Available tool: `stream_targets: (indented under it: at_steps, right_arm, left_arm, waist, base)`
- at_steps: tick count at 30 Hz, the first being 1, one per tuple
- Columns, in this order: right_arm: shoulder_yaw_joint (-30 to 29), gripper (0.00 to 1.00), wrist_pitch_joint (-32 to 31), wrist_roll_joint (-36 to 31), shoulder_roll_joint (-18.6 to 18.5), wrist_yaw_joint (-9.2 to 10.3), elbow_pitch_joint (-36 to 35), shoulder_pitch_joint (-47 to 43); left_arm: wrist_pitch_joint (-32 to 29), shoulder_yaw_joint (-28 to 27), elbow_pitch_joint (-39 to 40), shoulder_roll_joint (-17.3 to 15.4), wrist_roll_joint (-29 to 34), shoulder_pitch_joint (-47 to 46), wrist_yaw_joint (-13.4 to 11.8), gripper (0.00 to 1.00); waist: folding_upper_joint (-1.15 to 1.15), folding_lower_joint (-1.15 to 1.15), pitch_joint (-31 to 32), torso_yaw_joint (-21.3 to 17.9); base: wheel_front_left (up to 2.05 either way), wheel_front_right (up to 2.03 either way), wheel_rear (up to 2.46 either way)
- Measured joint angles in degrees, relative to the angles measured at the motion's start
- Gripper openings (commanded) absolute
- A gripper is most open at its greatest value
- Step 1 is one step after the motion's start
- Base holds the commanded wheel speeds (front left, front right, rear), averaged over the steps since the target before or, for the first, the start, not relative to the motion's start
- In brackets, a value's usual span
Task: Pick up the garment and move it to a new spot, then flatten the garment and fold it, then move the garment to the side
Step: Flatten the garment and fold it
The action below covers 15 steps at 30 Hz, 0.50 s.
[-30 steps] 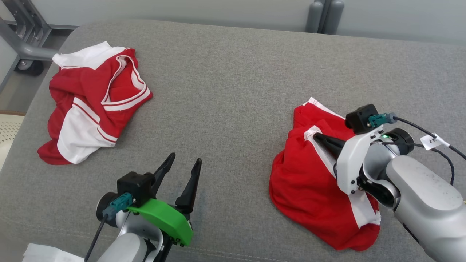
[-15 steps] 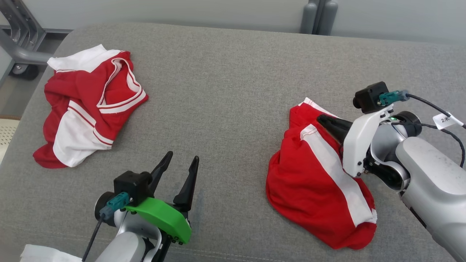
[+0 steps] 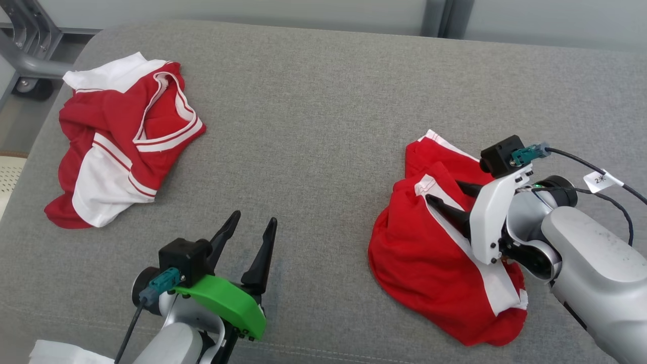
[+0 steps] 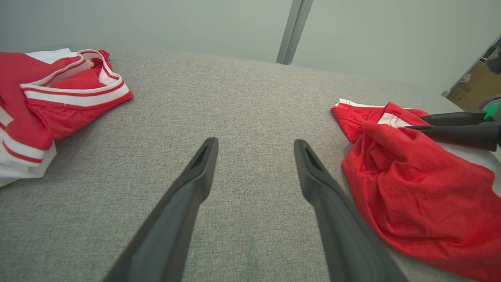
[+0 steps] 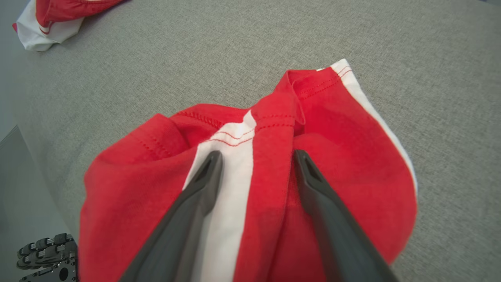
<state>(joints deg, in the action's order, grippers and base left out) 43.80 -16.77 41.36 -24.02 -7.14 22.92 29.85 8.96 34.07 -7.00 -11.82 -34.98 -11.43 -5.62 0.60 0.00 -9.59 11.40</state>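
Garment [image 3: 419,253], near right, looks limp and light; my right gripper [image 5: 257,153], jaws spread empty, should pinch its striped hem.

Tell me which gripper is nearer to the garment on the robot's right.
Right. The right gripper is directly over the garment, open astride its white stripe. The left gripper hovers over bare cushion, off to the garment's left and apart from it.
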Motion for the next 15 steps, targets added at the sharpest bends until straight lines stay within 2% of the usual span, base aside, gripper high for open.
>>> stream_targets:
  at_steps: [1, 3, 4, 5, 10, 15]
  right_arm:
    - [0.1, 0.79, 0.0, 0.0, 0.1, 0.00, 0.0, 0.0]
    - [0.4, 0.44, -0.1, 0.1, 0.4, 0.00, 0.0, 0.0]
    - [0.7, 0.17, -0.2, 0.2, 0.4, 0.00, 0.0, 0.0]
    - [0.9, 0.00, -0.5, 0.3, 0.4, 0.00, -0.1, 0.0]
    - [-0.5, 0.00, 0.9, 2.2, 1.4, 0.01, -1.6, 0.1]
    - [-4.3, 0.00, 3.5, 13.1, 9.9, 0.01, -7.8, 0.5]
  left_arm:
    - [0.0, 0.0, 0.0, 0.0, 0.0, 0.0, 0.0, 1.00]
    - [0.0, 0.1, -0.2, 0.0, 0.0, 0.0, 0.0, 1.00]
    - [0.0, 0.3, -0.4, 0.0, 0.0, 0.0, 0.1, 1.00]
    - [0.0, 0.3, -0.4, 0.0, 0.0, 0.0, 0.1, 1.00]
    - [0.2, 0.2, -1.0, 0.0, 0.0, 0.0, 0.1, 1.00]
    - [0.2, -0.1, -1.5, 0.1, 0.0, 0.0, 0.1, 1.00]
  waist:
    - [0.00, 0.00, 0.0, 0.1]
    - [0.00, 0.00, 0.0, 0.2]
    - [0.00, 0.00, 0.1, 0.3]
    - [0.00, 0.00, 0.1, 0.4]
    - [0.00, 0.00, 0.5, 0.7]
    - [0.00, 0.00, 1.3, 0.5]
  base:
    - [0.00, 0.00, 0.00]
    - [0.00, 0.00, 0.00]
    - [0.00, 0.00, 0.00]
    - [0.00, 0.00, 0.00]
    - [0.00, 0.00, 0.00]
    - [0.00, 0.00, 0.00]
